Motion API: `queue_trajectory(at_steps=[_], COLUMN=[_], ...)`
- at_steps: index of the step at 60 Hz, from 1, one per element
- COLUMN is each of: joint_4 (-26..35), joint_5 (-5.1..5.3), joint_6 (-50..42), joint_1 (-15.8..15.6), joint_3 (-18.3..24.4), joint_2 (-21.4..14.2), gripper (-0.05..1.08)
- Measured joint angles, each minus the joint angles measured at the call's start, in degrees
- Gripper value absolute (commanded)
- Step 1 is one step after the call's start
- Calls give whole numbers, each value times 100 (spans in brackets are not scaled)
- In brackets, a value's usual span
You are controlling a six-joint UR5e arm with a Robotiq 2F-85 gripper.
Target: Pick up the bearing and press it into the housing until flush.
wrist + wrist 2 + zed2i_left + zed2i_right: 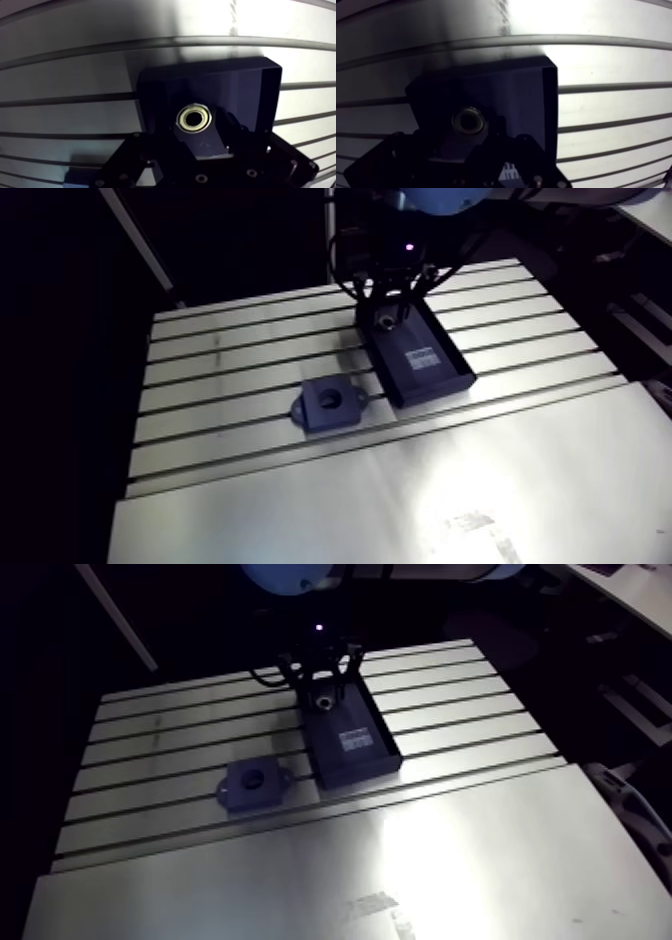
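Observation:
The bearing, a small metal ring with a dark bore, lies flat at the far end of a black tray. In the wrist view my gripper hangs right over it, open. Its dark fingers stand on either side of the ring without touching it. The arm view shows the bearing directly under the gripper. The housing, a dark block with a round hole on top, sits on the slotted table to the left of the tray's near end.
The black tray lies lengthwise across the table's slots, with a printed label on its floor and low walls around the bearing. A smooth metal plate covers the near half of the table.

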State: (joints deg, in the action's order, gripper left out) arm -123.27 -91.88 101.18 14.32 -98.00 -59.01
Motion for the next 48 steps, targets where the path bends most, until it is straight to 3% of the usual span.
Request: queue_trajectory(at_steps=[48], joint_4=[-1], joint_5=[-1], joint_6=[2], joint_1=[-4], joint_3=[-7], joint_2=[-4], gripper=[46])
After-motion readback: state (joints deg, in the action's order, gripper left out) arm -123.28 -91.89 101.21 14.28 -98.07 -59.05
